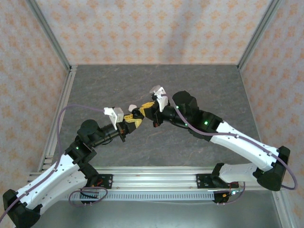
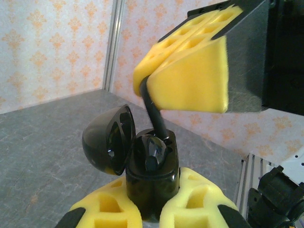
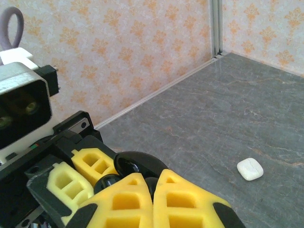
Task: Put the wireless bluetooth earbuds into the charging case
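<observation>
A black charging case [image 2: 152, 178] stands upright between the yellow pads of my left gripper [image 2: 154, 192], which is shut on its lower body. Its lid [image 2: 107, 142] hangs open to the left. A black earbud [image 2: 153, 151] sits in one well. My right gripper [image 2: 145, 80] comes down from above, shut on the thin stem of a second black earbud [image 2: 155, 114] whose lower end reaches into the case's mouth. In the top view the two grippers meet at mid-table, left [image 1: 132, 121] and right [image 1: 142, 113]. The right wrist view shows the open lid [image 3: 142, 164] just beyond my right gripper [image 3: 154, 190].
A small white case [image 3: 250, 169] lies shut on the grey table [image 3: 228, 109] behind the grippers, also a white speck in the top view [image 1: 132, 106]. Patterned walls with metal posts enclose the table on three sides.
</observation>
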You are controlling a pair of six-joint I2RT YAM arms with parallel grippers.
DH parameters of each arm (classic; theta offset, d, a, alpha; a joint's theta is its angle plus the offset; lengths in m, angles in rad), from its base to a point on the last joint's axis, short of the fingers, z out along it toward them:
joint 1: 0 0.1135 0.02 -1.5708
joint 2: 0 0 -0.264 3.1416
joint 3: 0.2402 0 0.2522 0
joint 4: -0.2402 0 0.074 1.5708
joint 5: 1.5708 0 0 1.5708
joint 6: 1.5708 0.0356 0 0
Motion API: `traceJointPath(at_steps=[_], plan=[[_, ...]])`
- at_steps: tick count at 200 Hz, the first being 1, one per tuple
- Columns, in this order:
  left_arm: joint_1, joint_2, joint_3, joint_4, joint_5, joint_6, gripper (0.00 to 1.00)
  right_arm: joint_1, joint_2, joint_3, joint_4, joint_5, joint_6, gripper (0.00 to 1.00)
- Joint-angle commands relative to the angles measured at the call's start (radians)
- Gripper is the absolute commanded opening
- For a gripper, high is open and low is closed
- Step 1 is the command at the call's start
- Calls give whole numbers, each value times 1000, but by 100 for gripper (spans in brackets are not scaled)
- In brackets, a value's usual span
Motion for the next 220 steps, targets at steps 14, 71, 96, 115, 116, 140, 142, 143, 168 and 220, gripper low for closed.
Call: traceJointPath(at_steps=[14,71,96,115,116,140,142,143,168,220], plan=[[-8,-14,11,62,15,-22,0,8,5,10,38,-1,-19,1],[-9,-14,12,70,0,-27,0,8,-5,-11,53,-52,8,0],[-10,-18,11,71,-6,-32,0,8,-31,-32,57,-60,18,0],[-10,-22,11,76,-10,-35,0,7,-38,-51,58,-59,22,0],[-10,-22,11,76,-11,-35,0,7,-38,-52,57,-59,22,0],[-9,-22,12,78,-15,-36,0,8,-38,-63,57,-66,27,0],[-9,-22,13,78,-15,-37,0,7,-38,-64,56,-68,27,1],[-10,-22,13,78,-15,-37,0,7,-38,-64,56,-68,27,1],[-10,-22,11,83,-20,-41,0,10,-39,-66,56,-85,27,2],[-10,-13,14,93,-22,-48,0,10,-28,-71,52,-108,31,4]])
